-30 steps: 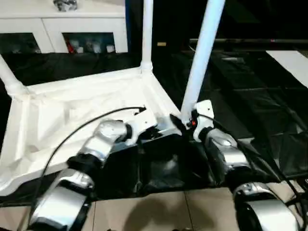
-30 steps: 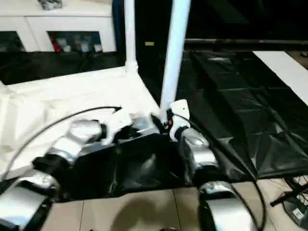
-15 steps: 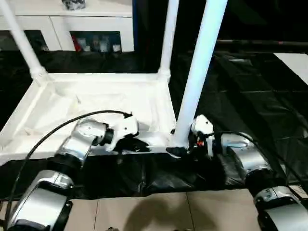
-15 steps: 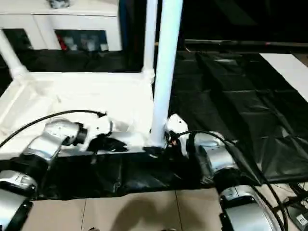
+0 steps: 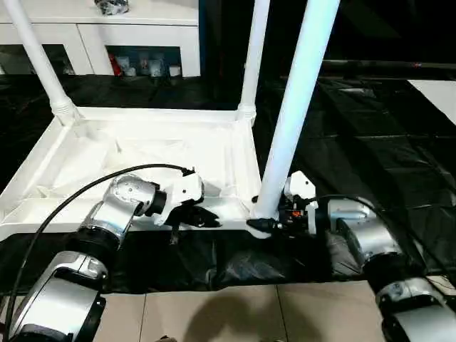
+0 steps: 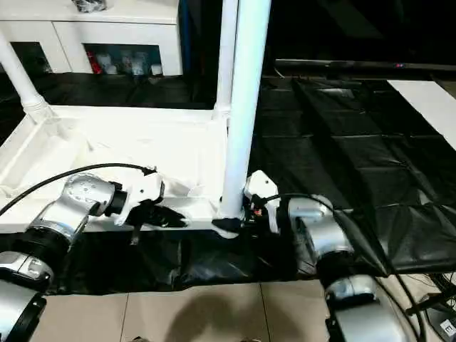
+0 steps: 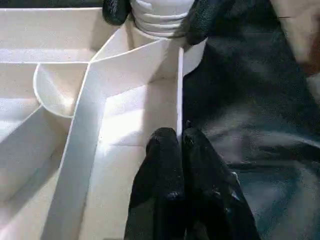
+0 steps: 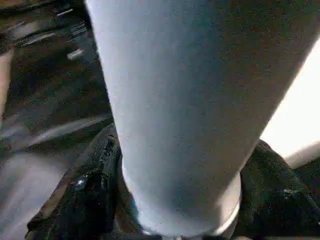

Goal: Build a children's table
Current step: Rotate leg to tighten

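The children's table lies upside down on the black-draped table, its ribbed white top (image 5: 142,153) facing up. Three white legs stand in corner sockets: far left (image 5: 39,60), far right (image 5: 255,50) and near right (image 5: 296,114). My left gripper (image 5: 205,217) rests at the near rim; in the left wrist view its fingers (image 7: 162,165) are pressed together with the thin rim wall (image 7: 179,90) running in between the tips. My right gripper (image 5: 265,224) is at the base of the near right leg (image 8: 175,100), one black finger (image 8: 90,200) hugging each side of it.
A white glass-door cabinet (image 5: 142,28) stands behind. Black sheeting (image 5: 370,142) covers the big table to the right, with a white panel (image 5: 438,89) at its far edge. Tiled floor (image 5: 214,313) shows in front. A black cable (image 5: 71,203) arcs over my left forearm.
The children's table has been turned, so its top now sits square in view. Both grippers stay at the near rim and the near right leg's base.
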You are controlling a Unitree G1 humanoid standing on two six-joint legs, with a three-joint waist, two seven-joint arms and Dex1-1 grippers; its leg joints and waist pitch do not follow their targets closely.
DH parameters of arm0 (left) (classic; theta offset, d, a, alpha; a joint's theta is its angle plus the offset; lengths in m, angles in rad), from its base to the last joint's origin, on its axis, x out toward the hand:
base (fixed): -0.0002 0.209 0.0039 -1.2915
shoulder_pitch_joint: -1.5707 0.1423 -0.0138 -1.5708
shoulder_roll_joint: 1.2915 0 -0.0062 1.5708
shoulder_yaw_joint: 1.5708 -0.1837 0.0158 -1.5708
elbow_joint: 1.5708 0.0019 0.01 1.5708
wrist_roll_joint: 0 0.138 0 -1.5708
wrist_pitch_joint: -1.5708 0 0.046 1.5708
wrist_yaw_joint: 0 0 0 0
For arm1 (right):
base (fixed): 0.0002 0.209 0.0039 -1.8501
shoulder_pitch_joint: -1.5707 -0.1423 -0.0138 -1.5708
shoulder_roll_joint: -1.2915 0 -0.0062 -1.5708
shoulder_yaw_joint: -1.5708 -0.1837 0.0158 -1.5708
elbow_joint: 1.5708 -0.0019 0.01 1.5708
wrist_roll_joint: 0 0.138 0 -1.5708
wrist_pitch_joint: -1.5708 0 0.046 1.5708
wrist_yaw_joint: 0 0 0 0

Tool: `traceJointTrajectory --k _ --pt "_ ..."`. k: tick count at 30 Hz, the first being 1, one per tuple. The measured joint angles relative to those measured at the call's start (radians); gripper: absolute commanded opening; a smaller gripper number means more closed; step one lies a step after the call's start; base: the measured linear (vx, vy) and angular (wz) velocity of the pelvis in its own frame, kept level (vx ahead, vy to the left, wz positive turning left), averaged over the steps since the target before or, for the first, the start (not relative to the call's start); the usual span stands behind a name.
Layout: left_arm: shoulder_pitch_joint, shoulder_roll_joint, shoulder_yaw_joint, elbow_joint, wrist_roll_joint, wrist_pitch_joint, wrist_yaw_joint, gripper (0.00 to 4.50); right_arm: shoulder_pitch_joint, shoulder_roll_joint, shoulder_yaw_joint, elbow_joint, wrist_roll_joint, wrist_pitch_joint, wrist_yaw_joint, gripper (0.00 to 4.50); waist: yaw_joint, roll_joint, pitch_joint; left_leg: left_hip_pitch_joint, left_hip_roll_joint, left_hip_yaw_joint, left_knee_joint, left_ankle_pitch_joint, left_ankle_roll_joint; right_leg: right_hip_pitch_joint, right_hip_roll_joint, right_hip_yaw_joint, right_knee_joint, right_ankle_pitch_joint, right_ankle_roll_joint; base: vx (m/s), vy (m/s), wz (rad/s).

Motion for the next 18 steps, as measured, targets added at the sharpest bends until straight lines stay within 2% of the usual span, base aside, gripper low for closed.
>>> traceJointTrajectory --k 4,8,10,11,12,14,16,18 --pt "-0.003 -0.086 0.016 -0.012 0.045 0.089 0.192 0.00 -0.026 0.096 -0.083 0.071 -0.014 -0.004 -0.346 2.70 -0.017 0.000 -0.001 0.001 -0.001 0.000 0.002 0.000 0.000 0.002 -0.001 0.000 -0.003 -0.001 0.002 0.000 0.000 0.00" --pt "-0.017 -0.168 0.014 0.000 0.069 0.131 0.333 0.00 -0.069 0.148 -0.129 0.132 -0.017 -0.004 -0.599 2.70 -0.030 0.001 -0.001 0.001 -0.002 0.000 0.005 0.000 0.000 0.002 -0.001 0.001 -0.004 -0.001 0.002 0.000 0.000 0.00" --pt "-0.019 -0.173 0.013 0.002 0.070 0.132 0.352 0.00 -0.072 0.162 -0.130 0.135 -0.027 -0.015 -0.643 2.70 -0.030 0.001 -0.001 0.000 -0.002 -0.001 0.004 0.000 0.000 0.001 -0.001 0.000 -0.004 -0.001 0.002 0.000 0.000 0.00" --pt "-0.019 -0.173 0.014 0.002 0.070 0.131 0.352 0.00 -0.072 0.163 -0.130 0.135 -0.032 -0.019 -0.648 3.26 -0.029 0.002 -0.001 0.000 -0.002 -0.001 0.004 0.000 0.000 0.001 -0.001 0.000 -0.003 -0.001 0.002 0.000 0.000 0.00" --pt "-0.019 -0.173 0.014 0.002 0.070 0.130 0.352 0.00 -0.072 0.164 -0.132 0.135 -0.032 -0.022 -0.648 3.40 -0.029 0.002 -0.001 0.000 -0.002 -0.001 0.004 0.000 0.000 0.001 -0.001 0.000 -0.003 -0.001 0.002 0.000 0.000 0.00" --pt "-0.019 -0.172 0.014 0.002 0.071 0.124 0.352 0.00 -0.071 0.174 -0.145 0.135 -0.029 -0.029 -0.645 3.46 -0.029 0.002 -0.001 -0.001 -0.002 -0.001 0.003 0.000 0.000 0.001 -0.001 0.000 -0.003 -0.001 0.002 0.000 0.000 0.00" --pt "-0.019 -0.168 0.013 0.001 0.071 0.114 0.345 0.00 -0.071 0.174 -0.150 0.135 -0.027 -0.036 -0.628 3.76 -0.029 0.003 0.000 -0.002 -0.002 -0.001 0.003 0.000 0.000 0.000 -0.001 0.000 -0.003 -0.001 0.002 0.000 0.000 0.00" --pt "-0.014 -0.149 0.014 -0.006 0.069 0.095 0.310 0.00 -0.068 0.157 -0.143 0.135 -0.026 -0.046 -0.556 3.86 -0.030 0.003 0.000 -0.003 -0.002 -0.001 0.003 0.000 0.000 -0.001 -0.001 0.000 -0.003 0.000 0.002 0.000 0.000 0.00"
